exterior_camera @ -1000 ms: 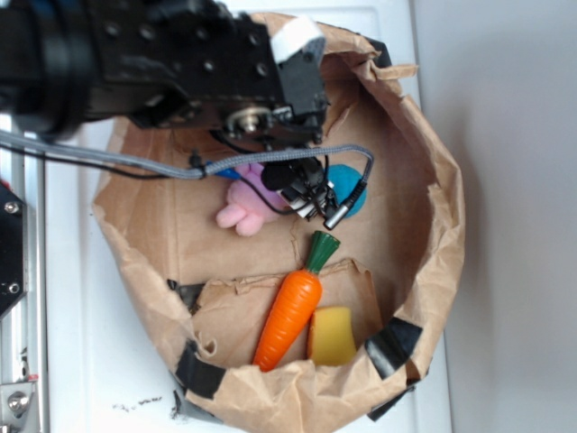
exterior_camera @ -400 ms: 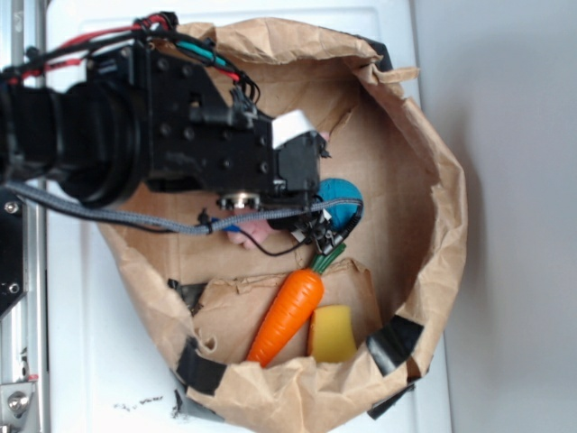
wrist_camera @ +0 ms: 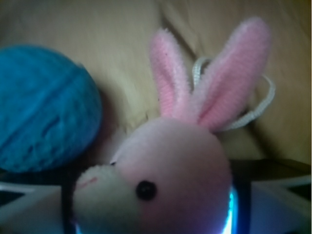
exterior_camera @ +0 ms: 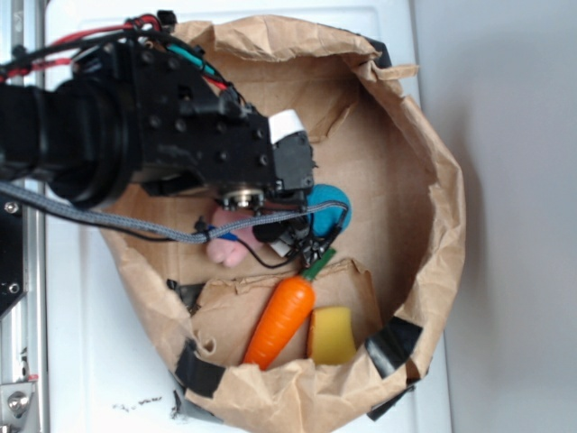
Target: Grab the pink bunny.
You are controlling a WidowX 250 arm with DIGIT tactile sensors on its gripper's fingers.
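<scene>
Wrist view is basically all pink bunny (wrist_camera: 170, 180), head pressed right against the pincer (wrist_camera: 156, 214), ears up, white loop behind them. Can't tell whether the pincer is actually clamped on it. Blue ball (wrist_camera: 44, 107) sits just beside. Outside, everything lies in a paper bag (exterior_camera: 433, 180), with a carrot (exterior_camera: 281, 320) and yellow sponge (exterior_camera: 332, 336) nearby.

Lab-style test rig: taped paper bag (exterior_camera: 424, 180) of toys, white tabletop (exterior_camera: 108, 361).
</scene>
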